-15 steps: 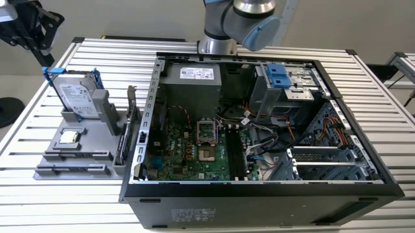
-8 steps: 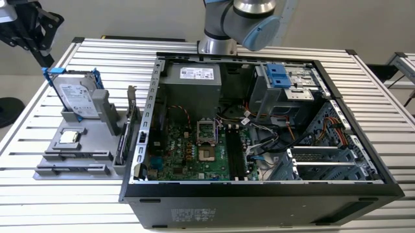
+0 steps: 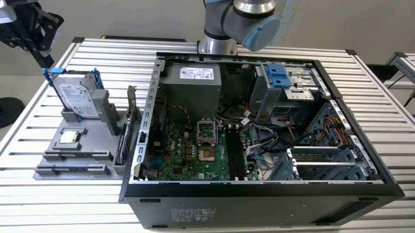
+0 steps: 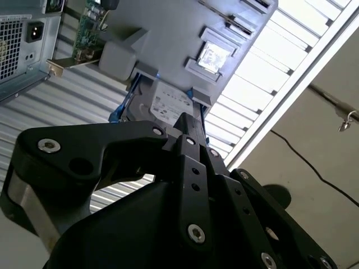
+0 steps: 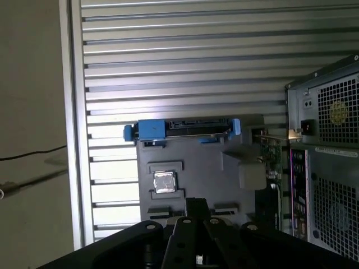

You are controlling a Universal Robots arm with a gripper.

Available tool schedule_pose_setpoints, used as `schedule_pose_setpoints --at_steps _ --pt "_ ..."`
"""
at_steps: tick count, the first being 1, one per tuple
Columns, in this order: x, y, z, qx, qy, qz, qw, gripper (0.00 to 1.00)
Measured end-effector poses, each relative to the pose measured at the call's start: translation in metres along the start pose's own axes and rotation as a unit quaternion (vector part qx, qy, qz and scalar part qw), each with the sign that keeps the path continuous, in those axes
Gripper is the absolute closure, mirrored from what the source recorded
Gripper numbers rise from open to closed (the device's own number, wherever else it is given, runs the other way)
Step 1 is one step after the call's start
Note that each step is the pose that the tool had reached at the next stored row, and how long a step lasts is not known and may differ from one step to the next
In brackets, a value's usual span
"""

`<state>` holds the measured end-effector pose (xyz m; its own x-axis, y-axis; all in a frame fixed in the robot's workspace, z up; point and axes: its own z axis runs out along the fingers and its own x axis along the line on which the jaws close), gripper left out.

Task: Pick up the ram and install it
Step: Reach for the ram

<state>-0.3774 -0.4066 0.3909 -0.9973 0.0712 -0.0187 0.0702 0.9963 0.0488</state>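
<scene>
PARTS BENCH: UR arm's gripper (image 3: 32,34) hangs over the far corner of the grey parts holder (image 3: 94,145) on the tabletop (image 3: 65,204), above the hard drive (image 3: 77,99). It's pressed together. The ram (image 3: 123,145) appears to be one of the two thin dark sticks on edge at the holder's front. Its long axis runs toward the open PC case, across the holder from the gripper.

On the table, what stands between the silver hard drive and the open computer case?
An upright card with a metal bracket stands there, on the gray holder's edge nearest the case. The exterior view shows it.
</scene>
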Motion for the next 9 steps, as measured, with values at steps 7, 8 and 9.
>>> schedule_pose_setpoints --at_steps 7,8,9 --pt "-0.0015 -0.0018 -0.0001 0.0 0.0 0.0 1.0 1.0" --pt "-0.0018 -0.0021 0.0 0.0 0.0 0.0 1.0 1.0" --pt "-0.0022 -0.0023 -0.0001 0.0 0.0 0.0 1.0 1.0"
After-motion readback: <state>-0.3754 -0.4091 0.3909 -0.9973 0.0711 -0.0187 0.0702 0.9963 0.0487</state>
